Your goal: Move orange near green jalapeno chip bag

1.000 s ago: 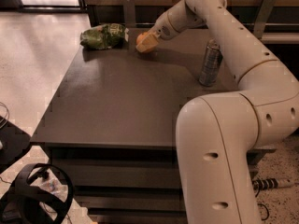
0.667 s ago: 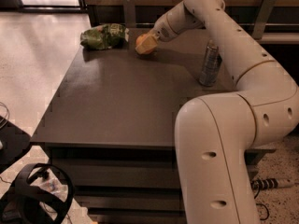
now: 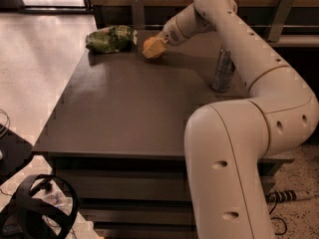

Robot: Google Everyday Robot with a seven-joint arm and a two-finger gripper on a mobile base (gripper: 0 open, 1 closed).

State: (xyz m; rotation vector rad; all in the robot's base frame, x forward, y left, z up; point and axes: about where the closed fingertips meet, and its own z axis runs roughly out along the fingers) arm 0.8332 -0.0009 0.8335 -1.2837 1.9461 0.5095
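Note:
The orange (image 3: 149,49) is at the far side of the dark table (image 3: 129,108), on its surface. My gripper (image 3: 156,46) is opening around the orange, with a pale finger (image 3: 161,44) across its right side. The green jalapeno chip bag (image 3: 110,38) lies at the table's far left corner, a short gap to the left of the orange. My arm reaches in from the right and hides the back of the gripper.
A tall silver can (image 3: 223,69) stands at the table's right, close under my arm. Black headphones (image 3: 45,203) lie on the floor at lower left. A wall with metal brackets (image 3: 138,9) runs behind the table.
My gripper has moved the orange slightly to the left, closer to the chip bag. The bag and the can have not moved.

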